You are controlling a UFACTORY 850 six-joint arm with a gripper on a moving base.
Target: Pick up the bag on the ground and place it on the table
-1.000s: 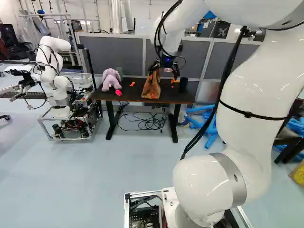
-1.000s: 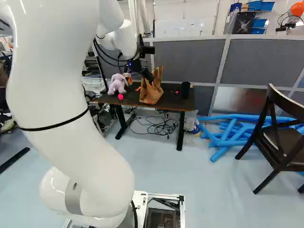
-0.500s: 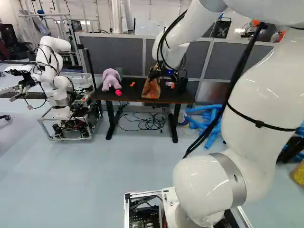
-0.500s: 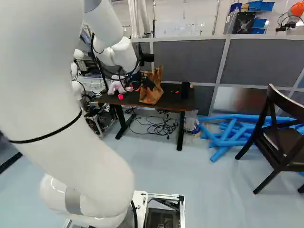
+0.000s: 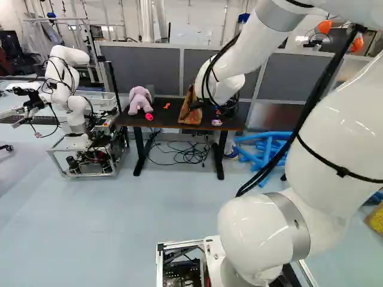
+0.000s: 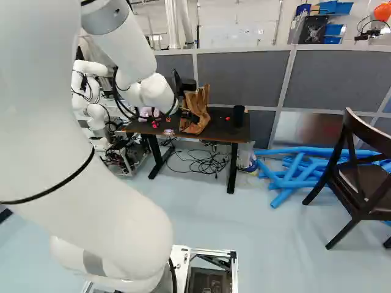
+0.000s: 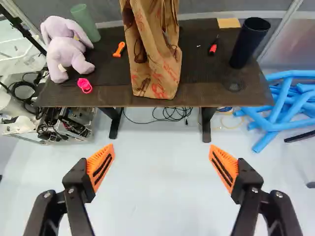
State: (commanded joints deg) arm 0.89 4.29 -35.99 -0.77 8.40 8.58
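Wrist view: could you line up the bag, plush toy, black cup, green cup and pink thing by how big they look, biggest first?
1. Bag, even cut off by the view's edge
2. Plush toy
3. Black cup
4. Green cup
5. Pink thing

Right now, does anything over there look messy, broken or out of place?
Black cables lie tangled on the floor under the table, and blue tubes are heaped crisscross beside it, both looking untidy. The brown bag on the table is creased.
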